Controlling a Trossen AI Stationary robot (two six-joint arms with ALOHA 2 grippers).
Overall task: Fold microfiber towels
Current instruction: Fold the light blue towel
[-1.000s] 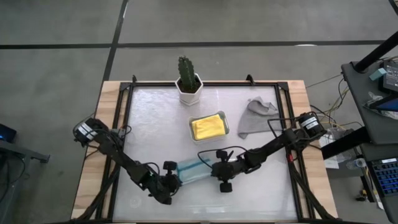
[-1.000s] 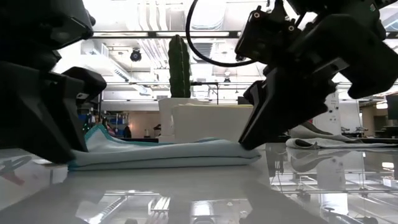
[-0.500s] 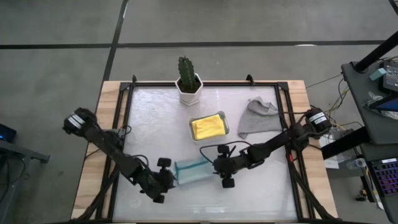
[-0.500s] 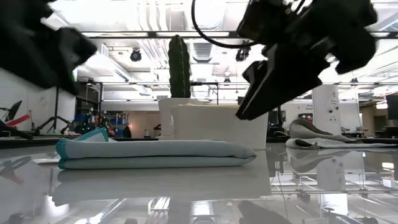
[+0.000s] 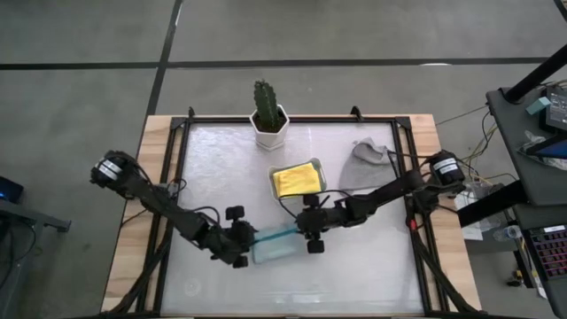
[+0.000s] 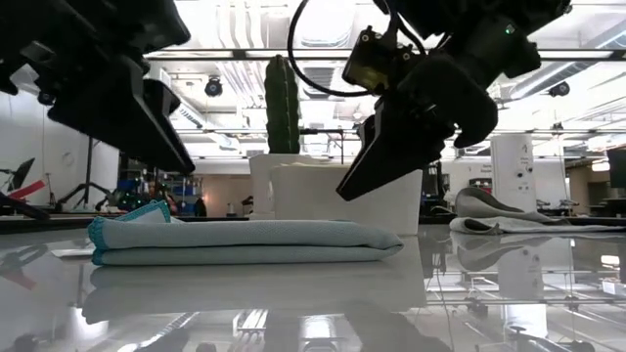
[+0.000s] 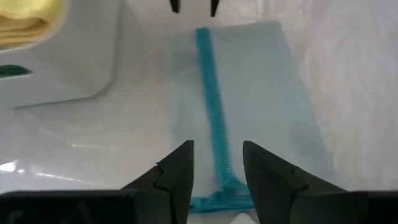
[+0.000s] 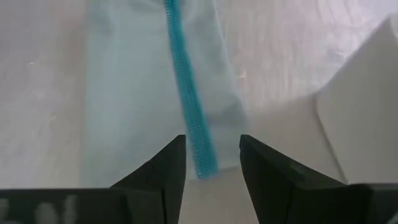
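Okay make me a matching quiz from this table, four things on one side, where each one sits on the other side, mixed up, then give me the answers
Things:
1. pale teal towel
2. yellow towel
3. grey towel
4. cactus

Places:
A. in the white tray
B. in a white pot at the far edge
C. folded flat between the two end effectors
D. crumpled near the right arm's base

Pairs: 1-C, 2-A, 3-D, 4-B

Pale teal towel [image 5: 276,245], brighter teal stitched edge; yellow towel [image 5: 296,180].
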